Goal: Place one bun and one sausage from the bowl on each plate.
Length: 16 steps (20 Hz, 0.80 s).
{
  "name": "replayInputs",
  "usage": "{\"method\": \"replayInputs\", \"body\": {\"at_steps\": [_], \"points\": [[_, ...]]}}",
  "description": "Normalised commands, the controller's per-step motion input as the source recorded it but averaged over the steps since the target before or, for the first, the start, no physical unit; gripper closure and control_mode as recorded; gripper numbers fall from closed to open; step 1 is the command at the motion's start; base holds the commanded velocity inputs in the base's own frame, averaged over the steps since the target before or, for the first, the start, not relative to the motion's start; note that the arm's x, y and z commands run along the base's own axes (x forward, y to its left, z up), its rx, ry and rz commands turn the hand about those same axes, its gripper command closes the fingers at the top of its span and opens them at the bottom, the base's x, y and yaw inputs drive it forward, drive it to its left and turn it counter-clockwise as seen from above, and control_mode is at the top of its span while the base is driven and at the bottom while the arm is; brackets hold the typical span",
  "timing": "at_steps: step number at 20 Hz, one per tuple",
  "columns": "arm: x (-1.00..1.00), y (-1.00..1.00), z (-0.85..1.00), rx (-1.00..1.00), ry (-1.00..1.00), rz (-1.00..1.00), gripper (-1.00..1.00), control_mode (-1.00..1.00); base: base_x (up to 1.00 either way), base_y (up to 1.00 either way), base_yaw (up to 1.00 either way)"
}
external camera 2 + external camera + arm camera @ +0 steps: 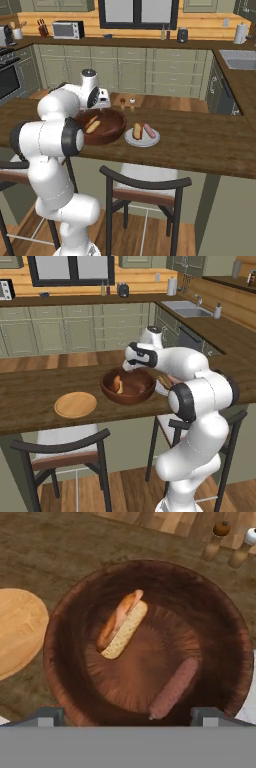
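Observation:
The dark wooden bowl (109, 392) (118, 131) (56, 662) stands on the counter. In it a bun (126, 635) (118, 384) lies. A sausage (175, 687) lies apart, nearer my fingers. My gripper (128, 716) hangs open above the bowl's near rim, holding nothing, its fingertips (50, 716) spread wide. The tan wooden plate (75, 404) (17, 632) beside the bowl is bare. On the other side, the grey-white plate (131, 141) carries a bun (137, 131) and a sausage (149, 131).
Two small shakers (127, 103) (216, 536) stand just beyond the bowl. Two stools (65, 451) (145, 187) sit under the counter's front edge, by my base. The counter runs on to a sink (187, 308) at the far right.

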Motion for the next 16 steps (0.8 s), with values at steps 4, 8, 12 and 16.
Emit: {"method": "replayInputs", "body": {"at_steps": [4, 8, 12, 16], "points": [[0.00, 0.62, -0.19, 0.02, 0.03, 0.00, -1.00, -1.00, 0.00, 0.00, 0.00], [0.01, 0.25, -0.34, 0.00, 0.00, 0.00, -1.00, -1.00, 0.00, 0.00, 0.00], [0.02, 0.00, -0.49, 0.00, 0.00, 0.00, -1.00, -1.00, 0.00, 0.00, 0.00], [0.23, 0.04, -0.29, 0.00, 0.00, 0.00, -1.00, -1.00, 0.00, 0.00, 0.00]]}}
